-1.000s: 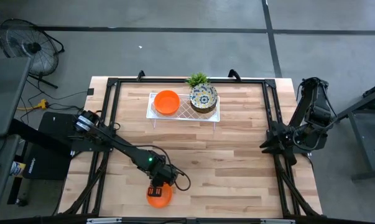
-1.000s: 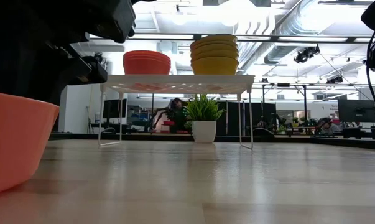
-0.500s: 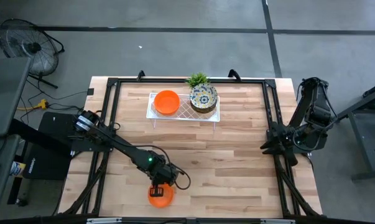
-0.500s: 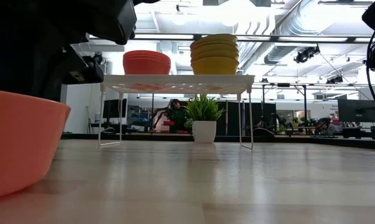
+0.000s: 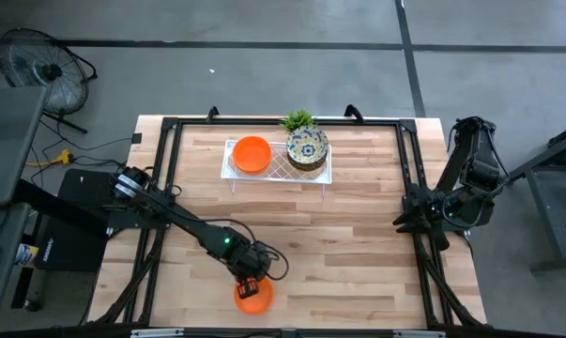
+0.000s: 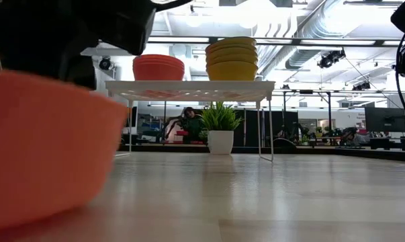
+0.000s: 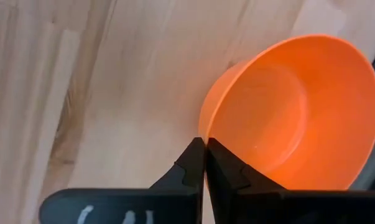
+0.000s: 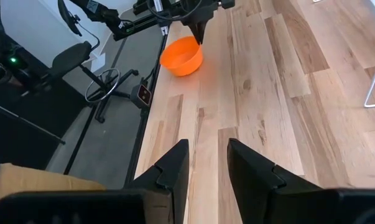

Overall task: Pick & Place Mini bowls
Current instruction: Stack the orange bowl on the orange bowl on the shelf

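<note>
One plain orange mini bowl [image 5: 252, 297] is near the table's near edge, left of the middle; it fills the left of the low view [image 6: 41, 154] and shows in the right wrist view [image 8: 182, 56]. My left gripper [image 5: 248, 283] is shut on its rim. A stack of orange bowls [image 5: 252, 153] and a stack of patterned bowls [image 5: 307, 148] rest on the white lattice tray [image 5: 279, 175] at the far middle. My right gripper [image 8: 207, 158] is open and empty at the table's right side. My left gripper pinches the orange bowl's rim [image 7: 204, 135] on the bowl's far-left side, one finger [image 7: 223, 167] inside the bowl and one outside. The fingers come slanting down from the far left. The bowl is open side up, its rim tilted in the low view; on the table or just above it, I cannot tell.
A small green potted plant [image 5: 298, 120] stands behind the tray at the far edge. A black frame [image 5: 170, 169] runs along the table's left, far and right sides. Bare wood lies between the tray and the held bowl.
My left gripper has gone toward the table's right edge and a little toward the near edge, and has shut on the orange bowl. The bowl has gone with it and shows larger and more tilted in the low view.
</note>
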{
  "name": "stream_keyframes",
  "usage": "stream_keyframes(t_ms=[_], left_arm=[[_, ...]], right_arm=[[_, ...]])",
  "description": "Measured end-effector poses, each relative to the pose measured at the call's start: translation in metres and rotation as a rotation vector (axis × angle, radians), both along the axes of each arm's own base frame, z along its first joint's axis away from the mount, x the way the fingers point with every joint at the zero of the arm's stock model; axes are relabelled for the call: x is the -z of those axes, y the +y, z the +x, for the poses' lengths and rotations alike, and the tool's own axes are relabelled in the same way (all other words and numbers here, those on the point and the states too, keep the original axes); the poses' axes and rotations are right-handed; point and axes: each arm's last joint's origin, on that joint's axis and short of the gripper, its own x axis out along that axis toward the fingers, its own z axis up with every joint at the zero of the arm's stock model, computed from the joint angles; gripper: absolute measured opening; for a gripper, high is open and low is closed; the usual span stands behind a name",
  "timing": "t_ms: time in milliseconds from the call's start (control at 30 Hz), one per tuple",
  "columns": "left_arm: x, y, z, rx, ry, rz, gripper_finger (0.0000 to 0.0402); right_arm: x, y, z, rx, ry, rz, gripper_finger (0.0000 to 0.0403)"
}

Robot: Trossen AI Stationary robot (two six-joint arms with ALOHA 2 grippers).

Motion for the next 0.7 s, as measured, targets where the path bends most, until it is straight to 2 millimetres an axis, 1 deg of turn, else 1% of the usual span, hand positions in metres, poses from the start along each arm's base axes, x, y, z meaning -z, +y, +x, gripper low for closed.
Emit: stream_keyframes(t_ms=[200, 500, 700], left_arm=[[-0.011, -0.003, 0.006, -0.058, -0.024, -0.040, 0.0001], [-0.032, 0.003, 0.014, -0.148, -0.003, -0.052, 0.0000], [-0.049, 0.007, 0.022, -0.190, -0.032, -0.054, 0.0000]], right_arm=[[0.000, 0.000, 0.000, -0.007, 0.000, -0.005, 0.0098], [0.000, 0.000, -0.001, -0.025, 0.013, 0.000, 0.0098], [0.001, 0.000, -0.001, -0.025, 0.014, -0.002, 0.0098]])
